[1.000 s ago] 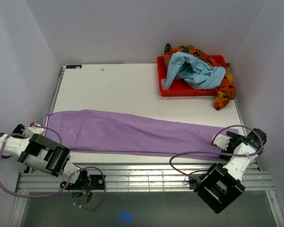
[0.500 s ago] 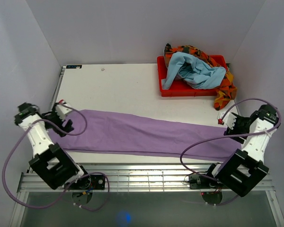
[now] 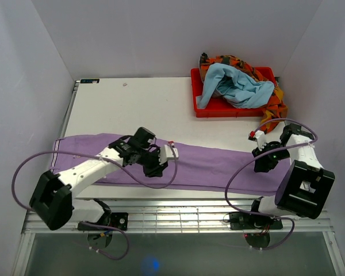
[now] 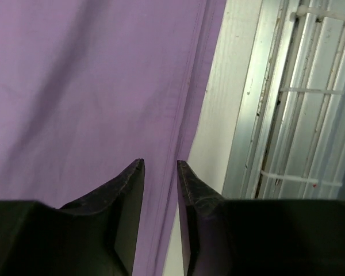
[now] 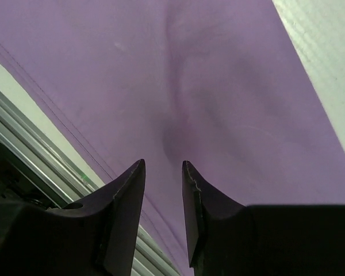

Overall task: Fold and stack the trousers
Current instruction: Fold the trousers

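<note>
Lying flat across the near half of the table (image 3: 138, 103), from about 9 o'clock to 4 o'clock, the trousers (image 3: 207, 164) look soft, light and limp. They should drape and slide rather than hold any shape, so I judge a pinch through both layers at an edge or seam safer than one in mid-panel.

At the 9 o'clock end, the waistband (image 3: 58, 150) shows only a thin pale line, and its stripes are too small to read.

The left gripper (image 3: 158, 167) hangs over the near seam around 7 o'clock. Its wrist view shows the fingers (image 4: 126, 190) slightly parted with nothing between them, and that seam looks like a fair hold. The arm covers part of the cloth there.

The right gripper (image 3: 261, 164), toward 4 o'clock, is likewise slightly parted and empty over a shallow wrinkle. Whether either gripper touches the fabric I cannot tell. The leg hems are partly hidden by the right arm.

At 1 o'clock, a red bin (image 3: 195, 92) holds other cloths.
</note>
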`<state>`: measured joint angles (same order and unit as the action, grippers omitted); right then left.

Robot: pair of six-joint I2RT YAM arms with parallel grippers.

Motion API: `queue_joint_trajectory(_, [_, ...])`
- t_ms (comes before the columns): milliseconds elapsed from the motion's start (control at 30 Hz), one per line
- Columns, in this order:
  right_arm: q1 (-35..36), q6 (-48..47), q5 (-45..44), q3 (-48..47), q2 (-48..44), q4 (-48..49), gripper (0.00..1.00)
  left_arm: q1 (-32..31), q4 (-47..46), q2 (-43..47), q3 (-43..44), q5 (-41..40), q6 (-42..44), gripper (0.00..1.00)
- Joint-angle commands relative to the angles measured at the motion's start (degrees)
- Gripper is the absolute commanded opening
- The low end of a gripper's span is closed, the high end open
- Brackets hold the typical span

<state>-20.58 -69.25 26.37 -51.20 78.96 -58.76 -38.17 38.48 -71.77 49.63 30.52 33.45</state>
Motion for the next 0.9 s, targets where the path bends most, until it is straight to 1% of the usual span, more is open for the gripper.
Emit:
queue_joint_trajectory(0, [0.10,9.04,-0.18,0.40,-0.29,2.69,0.38,-6.02,-8.33,-5.03,3.62,-10.03,-7.27,0.39])
queue_joint_trajectory(33, [0.27,9.74,-0.09,0.57,-0.73,2.86,0.38,-7.69,-8.42,-6.44,4.33,-12.31,-6.48,0.35])
queue_joint_trajectory(67, [0.45,10.71,-0.27,0.92,-1.52,3.39,0.38,-10.93,-9.20,-8.72,4.86,-13.63,-6.03,0.34])
queue_joint_trajectory(100, [0.63,12.28,-1.57,1.27,-1.61,4.09,0.37,-12.35,-9.82,-9.70,5.30,-14.61,-5.77,0.33])
queue_joint_trajectory(167, [0.98,13.26,-3.16,2.68,-1.35,6.55,0.35,-15.68,-10.18,-13.11,7.32,-15.14,-5.85,0.33])
queue_joint_trajectory(233, [0.98,14.06,-5.80,4.26,-0.83,9.26,0.33,-17.54,-10.53,-14.97,8.73,-15.14,-6.38,0.33])
queue_joint_trajectory(267, [0.89,14.32,-6.50,4.70,-0.39,10.06,0.33,-19.55,-11.05,-15.76,8.91,-15.66,-6.38,0.34])
queue_joint_trajectory(367, [0.89,15.29,-7.56,5.49,0.40,11.47,0.31,-22.72,-12.28,-17.70,8.65,-17.07,-6.47,0.36])
queue_joint_trajectory(467, [0.98,15.73,-7.12,5.06,0.32,11.30,0.30,-24.66,-12.64,-19.63,8.56,-17.95,-6.47,0.38])
queue_joint_trajectory(700, [0.98,15.73,-7.65,5.41,0.76,12.18,0.30,-25.46,-14.04,-23.85,9.52,-21.90,-7.96,0.38])
queue_joint_trajectory(867, [0.98,15.20,-7.91,6.37,0.93,12.79,0.30,-25.64,-15.01,-25.44,9.70,-24.11,-7.70,0.35])
